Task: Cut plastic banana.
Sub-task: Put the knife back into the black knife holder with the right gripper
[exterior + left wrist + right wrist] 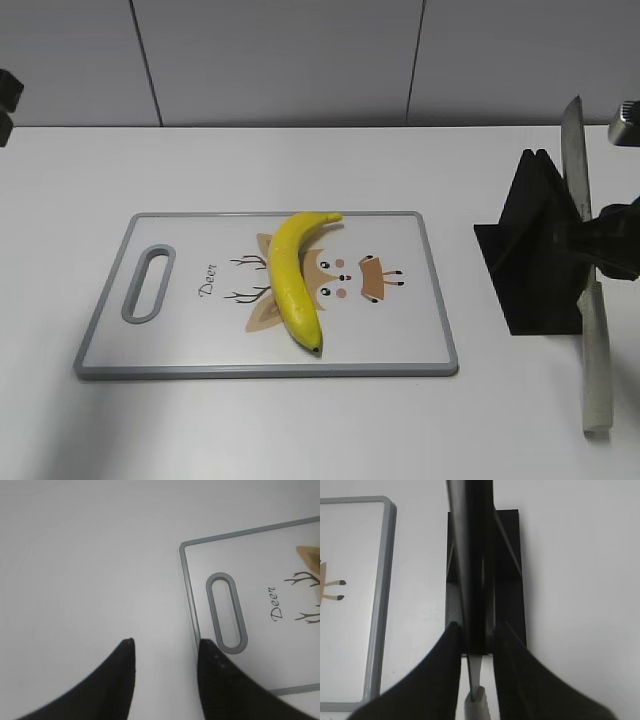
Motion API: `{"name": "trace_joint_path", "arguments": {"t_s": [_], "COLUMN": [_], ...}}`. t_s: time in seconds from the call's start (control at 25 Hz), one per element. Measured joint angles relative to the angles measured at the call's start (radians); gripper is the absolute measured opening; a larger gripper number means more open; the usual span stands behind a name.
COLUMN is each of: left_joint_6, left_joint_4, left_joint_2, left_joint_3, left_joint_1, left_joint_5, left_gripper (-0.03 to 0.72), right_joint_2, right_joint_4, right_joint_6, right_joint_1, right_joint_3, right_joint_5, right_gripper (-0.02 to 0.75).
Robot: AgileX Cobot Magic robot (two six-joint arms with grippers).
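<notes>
Banana (296, 281) lying on the cutting board (420, 350), right over the deer print. Right gripper (475, 630) clamped on a knife (467, 570) above the black stand (528, 250). Left gripper (165, 647) spread, empty, hovering by the board's handle slot (226, 612).

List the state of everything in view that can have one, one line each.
plastic banana: whole, uncut, lying on the board.
cutting board: flat on the table.
knife: gripped at the blade just above the handle, beside the stand.
knife stand: upright.
left claw: open, empty.
right claw: shut on the knife.
</notes>
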Motion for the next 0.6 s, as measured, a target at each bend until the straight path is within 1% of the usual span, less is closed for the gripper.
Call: {"name": "trace_joint_path", "arguments": {"t_s": [0.12, 0.28, 0.6], "left_joint_6": [0.000, 0.000, 0.000], "left_joint_4": [0.000, 0.000, 0.000], "left_joint_2": [0.000, 0.000, 0.000], "left_joint_3": [0.000, 0.000, 0.000], "left_joint_1": [0.000, 0.000, 0.000], "left_joint_5": [0.011, 0.027, 0.040], "left_gripper": [0.409, 0.409, 0.409], "right_joint_2": [0.006, 0.019, 0.070], "right_joint_4": [0.003, 0.033, 0.161], "right_joint_6": [0.000, -0.021, -0.223], "right_joint_1": [0.000, 0.008, 0.010], "right_joint_3": [-0.021, -0.081, -0.187], "right_joint_5": [0.022, 0.116, 0.268], "right_gripper": [0.160, 0.158, 0.151]}}
